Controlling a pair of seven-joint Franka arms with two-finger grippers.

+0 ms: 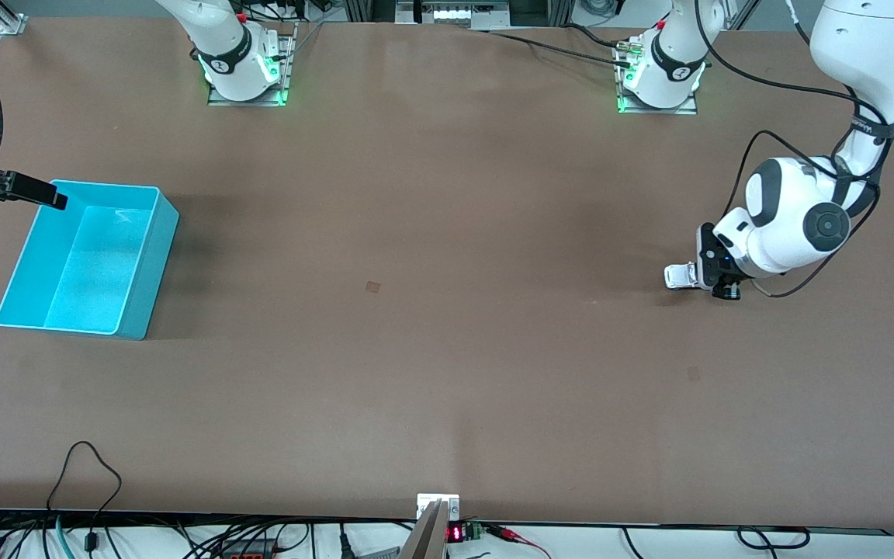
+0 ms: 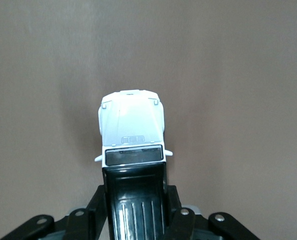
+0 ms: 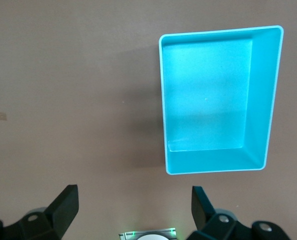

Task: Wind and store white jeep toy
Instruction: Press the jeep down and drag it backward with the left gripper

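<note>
The white jeep toy has a black roof and sits low at the table surface toward the left arm's end; I cannot tell whether its wheels touch. My left gripper is shut on its black rear part. In the left wrist view the jeep toy points its white hood away from the left gripper, whose fingers press both sides of the roof. The turquoise bin stands toward the right arm's end and has nothing in it. My right gripper hangs over the bin's edge, open, with the bin below it.
A small tan mark lies on the brown table near the middle. Both arm bases stand along the table's edge farthest from the front camera. Cables and a small mount run along the nearest edge.
</note>
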